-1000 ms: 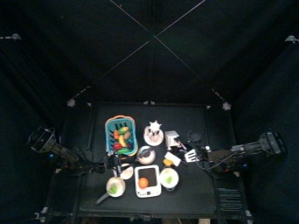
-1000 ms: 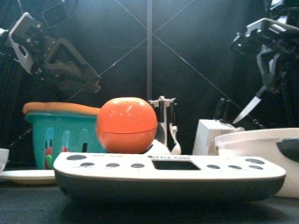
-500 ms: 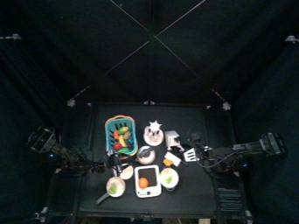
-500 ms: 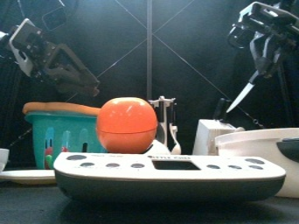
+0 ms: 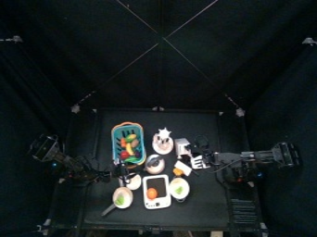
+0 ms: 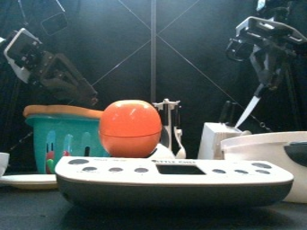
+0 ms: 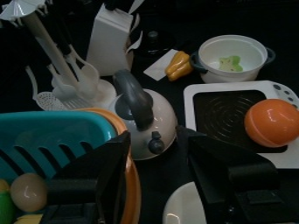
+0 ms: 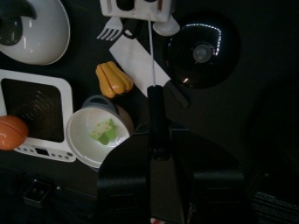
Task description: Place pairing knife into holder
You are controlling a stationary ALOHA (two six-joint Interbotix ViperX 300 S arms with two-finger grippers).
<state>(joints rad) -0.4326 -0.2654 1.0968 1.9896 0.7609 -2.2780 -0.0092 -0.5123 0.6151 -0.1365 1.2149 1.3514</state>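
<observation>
With the right tool [image 8: 153,131] clenched on the paring knife [image 8: 142,68], blade hanging point-down just above the holder [image 6: 223,139], I judged the job needed the tip squared over a slot and eased straight down, while my left tool [image 7: 149,171] waited released.

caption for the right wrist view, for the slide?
Right gripper holds the paring knife blade-first above the white holder, beside a black pot lid.
</observation>
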